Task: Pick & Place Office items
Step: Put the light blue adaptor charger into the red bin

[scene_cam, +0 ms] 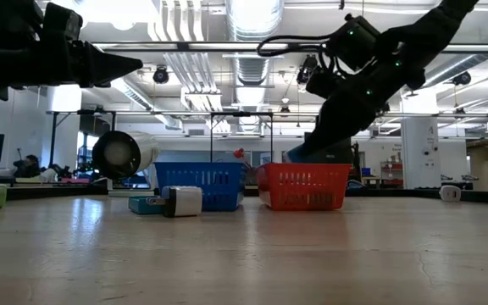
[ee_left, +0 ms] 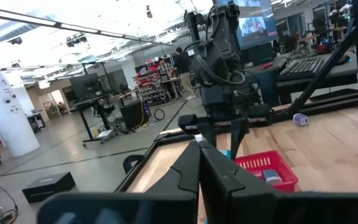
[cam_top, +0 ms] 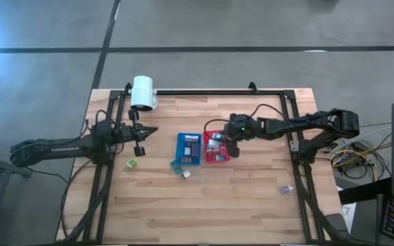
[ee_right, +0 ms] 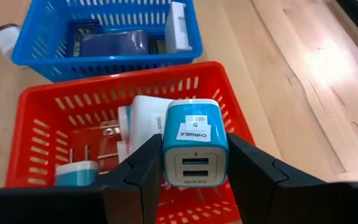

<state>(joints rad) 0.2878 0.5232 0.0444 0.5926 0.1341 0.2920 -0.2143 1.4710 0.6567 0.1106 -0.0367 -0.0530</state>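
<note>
Wooden table (cam_top: 204, 205), two baskets mid-way. Right gripper (ee_right: 194, 177) clamped on teal charger (ee_right: 194, 146), hanging over red basket (ee_right: 42, 102) for drop-off. Left gripper (cam_top: 141, 139) pinched shut, parked aside.

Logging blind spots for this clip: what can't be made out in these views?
- Purple item near the table's right side: too small in the high view to identify.
- Blue basket contents: partly hidden by its walls in the right wrist view.
- Red basket floor: partly blocked by the teal charger held in the right end effector.
- Left end effector: nothing visible between its shut fingers.
</note>
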